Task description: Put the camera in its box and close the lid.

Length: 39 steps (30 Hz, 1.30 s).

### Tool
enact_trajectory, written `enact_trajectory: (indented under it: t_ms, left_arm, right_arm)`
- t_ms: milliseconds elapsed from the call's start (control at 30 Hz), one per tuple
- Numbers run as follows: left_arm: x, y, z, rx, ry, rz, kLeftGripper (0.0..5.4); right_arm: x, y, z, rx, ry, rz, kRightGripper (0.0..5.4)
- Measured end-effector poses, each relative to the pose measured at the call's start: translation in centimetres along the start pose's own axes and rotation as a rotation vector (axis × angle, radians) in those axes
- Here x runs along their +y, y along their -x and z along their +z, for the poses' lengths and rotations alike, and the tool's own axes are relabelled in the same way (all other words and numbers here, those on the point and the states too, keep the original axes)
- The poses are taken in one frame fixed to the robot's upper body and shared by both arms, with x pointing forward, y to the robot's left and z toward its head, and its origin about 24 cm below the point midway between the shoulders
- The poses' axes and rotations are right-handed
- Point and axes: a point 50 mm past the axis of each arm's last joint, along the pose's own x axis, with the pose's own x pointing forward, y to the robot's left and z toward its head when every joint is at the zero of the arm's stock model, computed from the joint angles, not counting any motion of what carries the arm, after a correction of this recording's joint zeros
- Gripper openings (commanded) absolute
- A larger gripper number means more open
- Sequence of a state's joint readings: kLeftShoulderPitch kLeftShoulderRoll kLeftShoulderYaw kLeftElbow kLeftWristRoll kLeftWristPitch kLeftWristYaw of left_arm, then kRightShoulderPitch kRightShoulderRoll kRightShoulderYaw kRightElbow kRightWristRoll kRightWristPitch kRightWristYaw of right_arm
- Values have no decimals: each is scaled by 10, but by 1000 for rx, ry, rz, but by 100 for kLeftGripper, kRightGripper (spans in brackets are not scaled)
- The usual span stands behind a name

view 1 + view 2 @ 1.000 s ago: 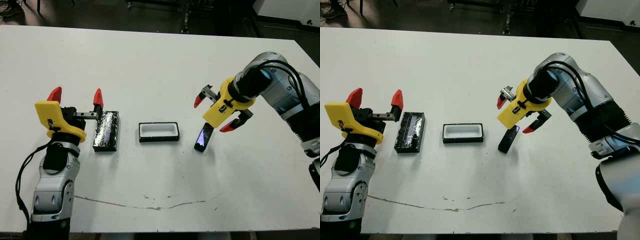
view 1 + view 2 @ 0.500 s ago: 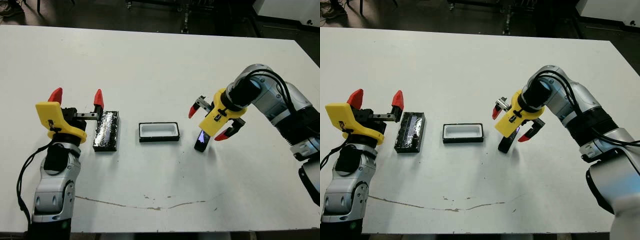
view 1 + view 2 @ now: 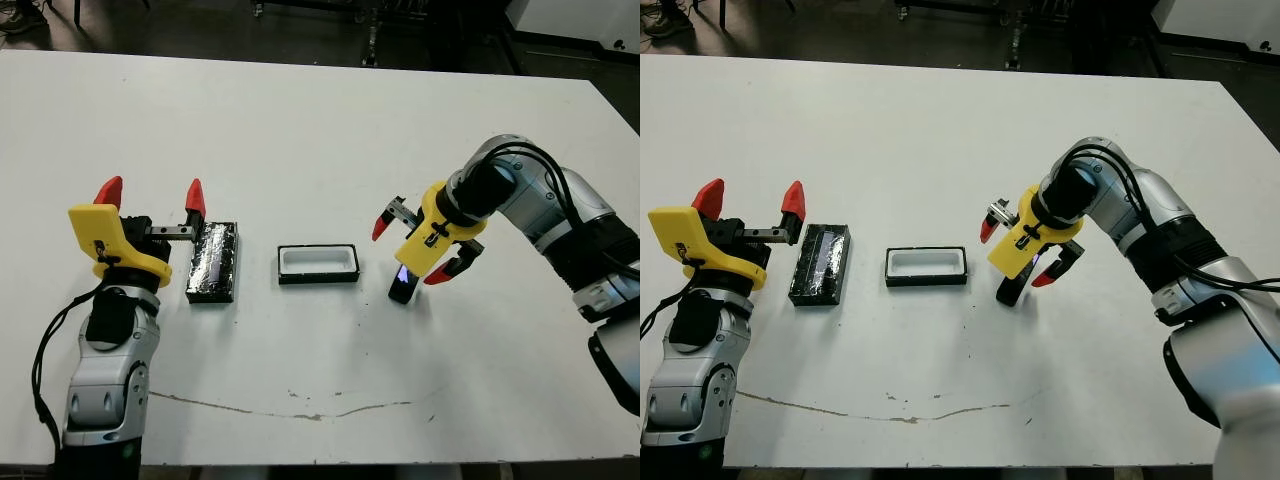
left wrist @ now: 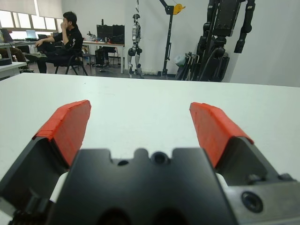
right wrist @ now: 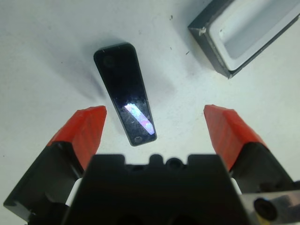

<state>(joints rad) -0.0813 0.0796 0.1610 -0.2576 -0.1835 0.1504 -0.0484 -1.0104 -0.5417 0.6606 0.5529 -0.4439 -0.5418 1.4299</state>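
Right hand [image 3: 414, 249] hangs spread wide over the camera [image 5: 124, 93], gripping nothing. Box [image 3: 318, 264] sits empty, lid [image 3: 213, 261] beside the released left hand [image 3: 150, 192]; nothing done yet

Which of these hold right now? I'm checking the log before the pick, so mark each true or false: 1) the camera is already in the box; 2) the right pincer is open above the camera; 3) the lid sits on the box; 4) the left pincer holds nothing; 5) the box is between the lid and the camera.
1) False. The camera lies on the table, beside the box, which shows only its white lining.
2) True. The right pincer is open, its fingers either side of the camera.
3) False. The lid lies flat on the table, apart from the box.
4) True. The left pincer is open with nothing between its fingers.
5) True.
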Motion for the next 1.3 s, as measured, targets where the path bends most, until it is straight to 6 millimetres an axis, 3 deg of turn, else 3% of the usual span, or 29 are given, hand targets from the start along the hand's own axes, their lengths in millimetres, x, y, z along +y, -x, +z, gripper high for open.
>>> enact_trajectory:
  t_ms: [700,1300]
  left_arm:
    - [-1,0,0,0,7,5,540]
    - [-2,0,3,-16,12,20,540]
  right_arm:
    - [2,-11,-4,-45,-28,-32,178]
    - [3,-12,-5,-81,-48,-49,174]
